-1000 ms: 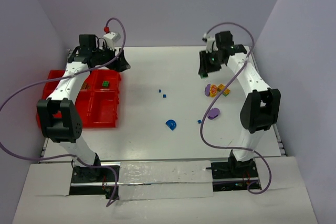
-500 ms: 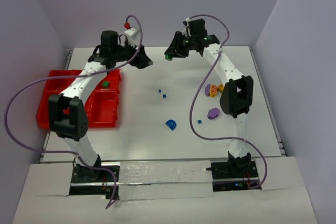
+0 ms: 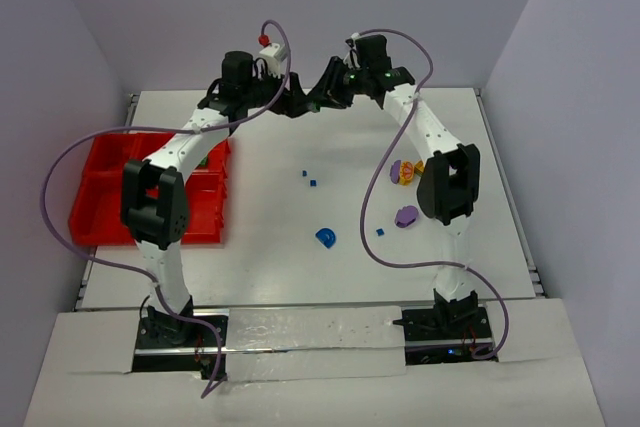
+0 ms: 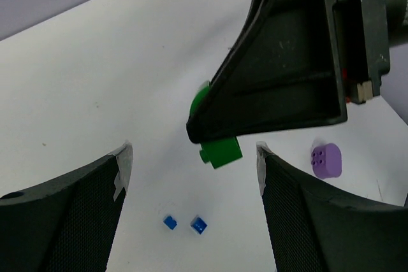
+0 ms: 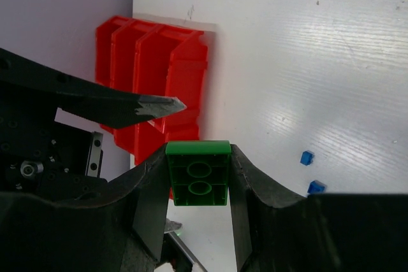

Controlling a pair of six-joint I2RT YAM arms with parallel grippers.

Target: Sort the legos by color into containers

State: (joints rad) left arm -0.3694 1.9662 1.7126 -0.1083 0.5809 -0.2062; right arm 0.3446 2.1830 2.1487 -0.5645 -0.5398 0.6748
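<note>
A small green studded plastic brick (image 5: pixel 198 173) is pinched by its sides in the jaws of your right gripper (image 5: pixel 198 157), raised above the far middle of the white table (image 3: pixel 270 197). Your left gripper (image 4: pixel 193 160) faces it with jaws wide, one fingertip just beside the brick and apparently not touching. The red plastic bins (image 3: pixel 100 182) sit well apart at the table's left edge. If you release before the left jaws close squarely, the brick likely drops. Crowded fingers could also collide.
</note>
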